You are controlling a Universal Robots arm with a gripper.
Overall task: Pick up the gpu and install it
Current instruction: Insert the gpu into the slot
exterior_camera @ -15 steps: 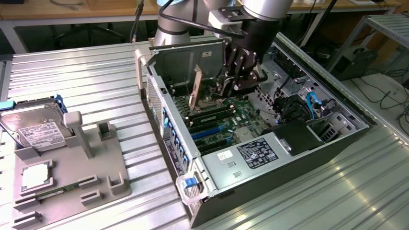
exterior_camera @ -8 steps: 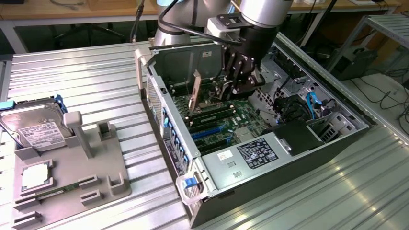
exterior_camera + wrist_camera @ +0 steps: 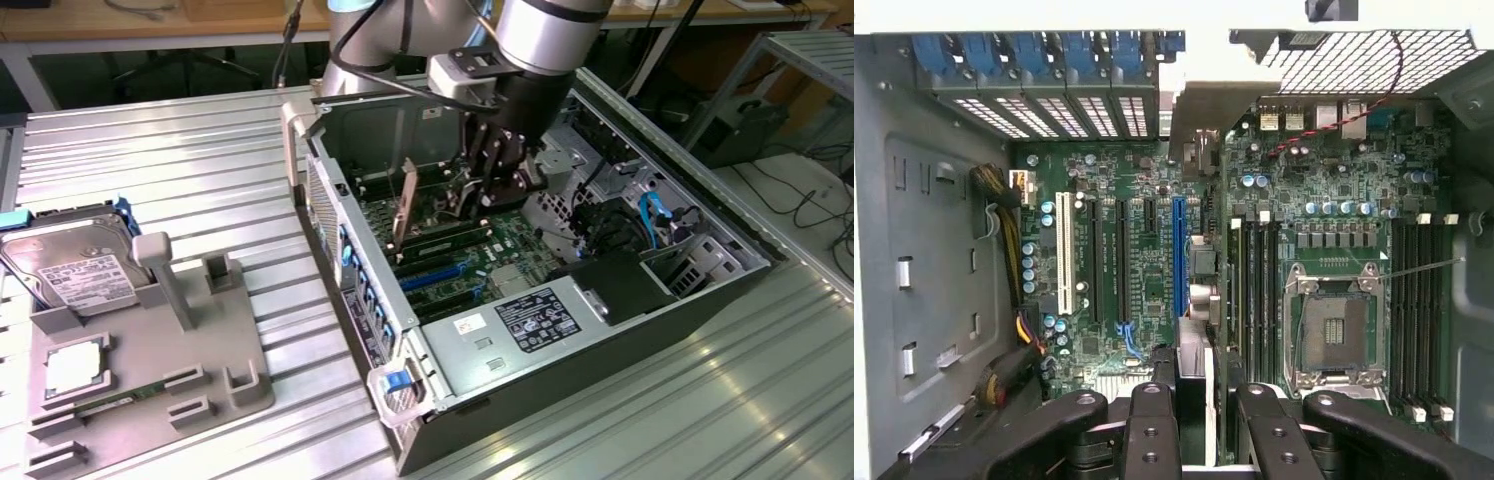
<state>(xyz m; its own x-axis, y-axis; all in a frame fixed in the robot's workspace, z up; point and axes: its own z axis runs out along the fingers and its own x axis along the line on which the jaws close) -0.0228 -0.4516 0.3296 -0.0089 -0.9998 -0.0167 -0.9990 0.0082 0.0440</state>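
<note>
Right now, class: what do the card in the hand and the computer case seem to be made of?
gpu: apparently a rigid circuit board, green-brown, with a pale metal bracket along one edge.
Computer case: seemingly sheet metal, dull grey, with folded edges and punched vents.

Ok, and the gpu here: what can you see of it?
The gpu is a thin flat card, brownish in the exterior view, standing on edge inside the open computer case above the motherboard's expansion slots. The wrist view shows it edge-on, with a pale metal bracket at its far end. The gripper clamps it between its fingers. Whether it touches a slot cannot be told.
</note>
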